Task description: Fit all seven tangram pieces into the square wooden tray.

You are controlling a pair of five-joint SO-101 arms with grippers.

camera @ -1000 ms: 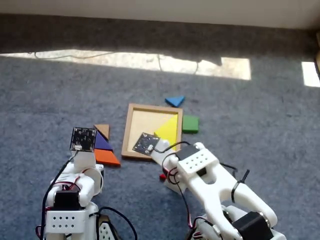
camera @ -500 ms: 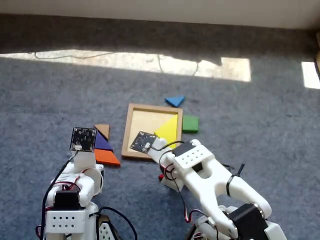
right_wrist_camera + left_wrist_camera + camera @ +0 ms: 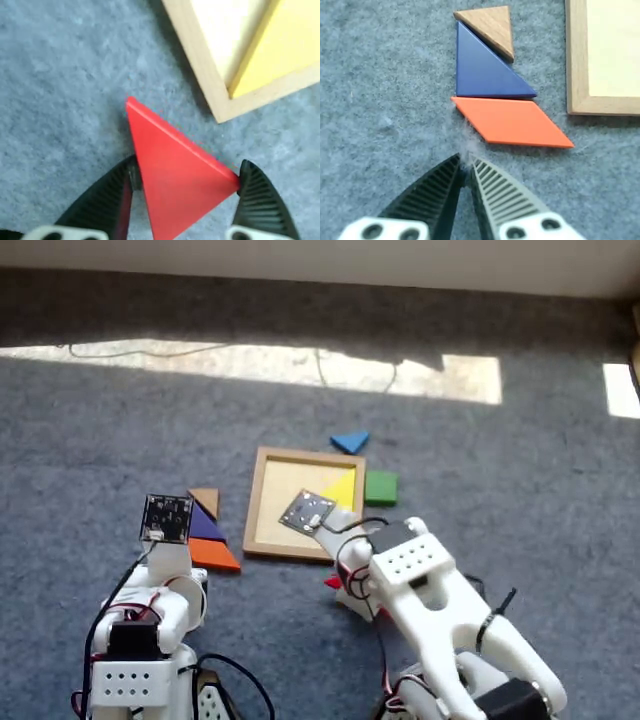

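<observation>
Right arm (image 3: 420, 570) has just closed on the red triangle (image 3: 175, 185) beside the tray. Right fingers (image 3: 256, 197) are spread wide and clamp the triangle between them, probably for lifting it over the rim just ahead. One sharp corner points ahead of the fingers; its long edge runs slantwise back to one finger. Left fingers (image 3: 437, 187) are closed, empty, orange piece (image 3: 512, 122) just ahead.

Left gripper (image 3: 466, 164), jaws closed together, over grey carpet (image 3: 380, 75). Just beyond the tips: orange parallelogram (image 3: 512, 122), blue triangle (image 3: 482, 70) touching it, brown wood triangle (image 3: 492, 25) against the blue. Wooden tray (image 3: 576, 60) corner nearby, apart from pieces.
</observation>
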